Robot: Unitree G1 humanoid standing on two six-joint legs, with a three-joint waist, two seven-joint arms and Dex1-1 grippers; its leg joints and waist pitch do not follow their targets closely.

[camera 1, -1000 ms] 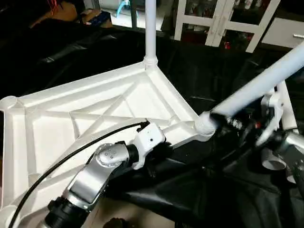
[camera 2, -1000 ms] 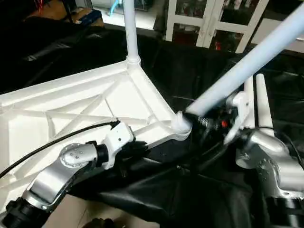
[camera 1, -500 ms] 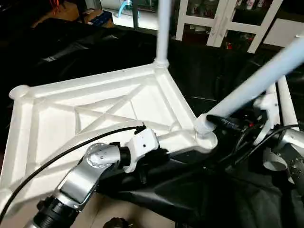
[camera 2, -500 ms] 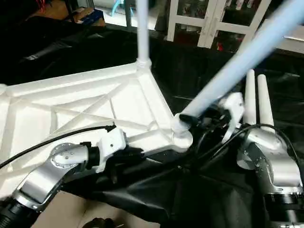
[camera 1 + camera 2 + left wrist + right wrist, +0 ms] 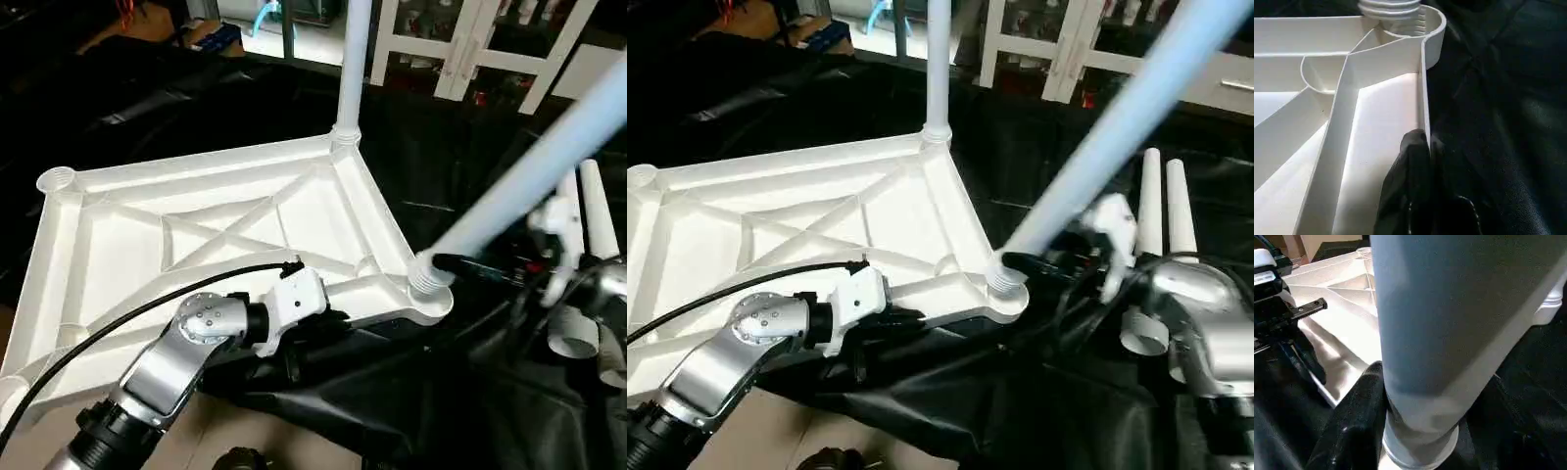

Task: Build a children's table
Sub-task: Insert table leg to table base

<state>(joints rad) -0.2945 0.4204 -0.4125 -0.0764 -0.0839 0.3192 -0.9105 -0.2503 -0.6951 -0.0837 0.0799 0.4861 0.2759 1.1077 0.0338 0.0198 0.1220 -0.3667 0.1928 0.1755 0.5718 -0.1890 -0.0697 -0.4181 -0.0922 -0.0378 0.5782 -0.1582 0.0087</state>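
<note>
The left gripper (image 5: 1422, 161) is pinched shut on the near rim of the tabletop (image 5: 196, 245), one black finger inside the rim wall and the other outside it, a little way along the edge from the near corner socket (image 5: 429, 294). The right gripper (image 5: 1420, 431) stands about half open with its two black fingers clasped around the tilted leg (image 5: 529, 176), just above that leg's ribbed end, which sits in the same near corner socket. The leg leans away from the tabletop, up toward the right.

The tabletop lies upside down, its X-ribbed underside facing up, and its near edge juts past the work table. At the corner beyond the near socket an upright leg (image 5: 351, 69) stands in its socket. The far-left corner socket (image 5: 57, 180) is open. Two spare legs (image 5: 1164, 206) lie side by side on the cloth, to the right of the tabletop.

Under and around the tabletop is the crumpled black cloth (image 5: 441, 411) of the work table. Below the tabletop's near edge a patch of tan floor (image 5: 784, 441) shows. Beyond the tabletop stand white-framed cabinets (image 5: 470, 49).
</note>
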